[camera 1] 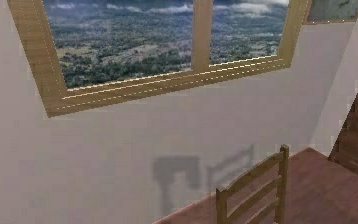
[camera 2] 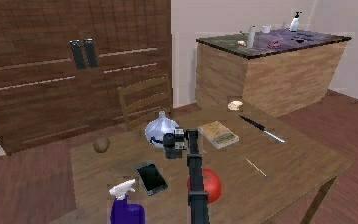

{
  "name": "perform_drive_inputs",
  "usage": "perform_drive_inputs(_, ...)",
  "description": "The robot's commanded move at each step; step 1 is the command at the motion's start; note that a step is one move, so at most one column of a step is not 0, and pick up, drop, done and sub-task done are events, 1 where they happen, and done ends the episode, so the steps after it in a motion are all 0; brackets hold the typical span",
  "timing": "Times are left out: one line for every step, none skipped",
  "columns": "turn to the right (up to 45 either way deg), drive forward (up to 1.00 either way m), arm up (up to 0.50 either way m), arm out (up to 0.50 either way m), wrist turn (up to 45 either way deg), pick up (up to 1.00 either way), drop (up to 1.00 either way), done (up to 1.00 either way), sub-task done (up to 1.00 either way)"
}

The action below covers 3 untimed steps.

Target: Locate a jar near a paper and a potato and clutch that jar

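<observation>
Gripper (camera 2: pixel 171 144) at the jar (camera 2: pixel 161 126); potato (camera 2: pixel 102 144) and paper (camera 2: pixel 219 133) flank it, marking the target (whether anything is held, I cannot tell).

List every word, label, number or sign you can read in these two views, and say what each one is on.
No text can be read in either view.
Flat tan book-like thing on the table: cover too blurred to read.
Phone: dark screen, nothing legible.
Blue spray bottle: no legible label.
</observation>
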Motion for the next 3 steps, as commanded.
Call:
perform_drive_inputs(0.0, 0.00, 0.00, 0.00, 0.0, 1.00, 0.00, 0.00, 0.00)
perform_drive_inputs(0.0, 0.00, 0.10, 0.00, 0.0, 0.00, 0.00, 0.00, 0.00)
perform_drive_inputs(0.0, 0.00, 0.00, 0.00, 0.0, 0.00, 0.00, 1.00, 0.00)
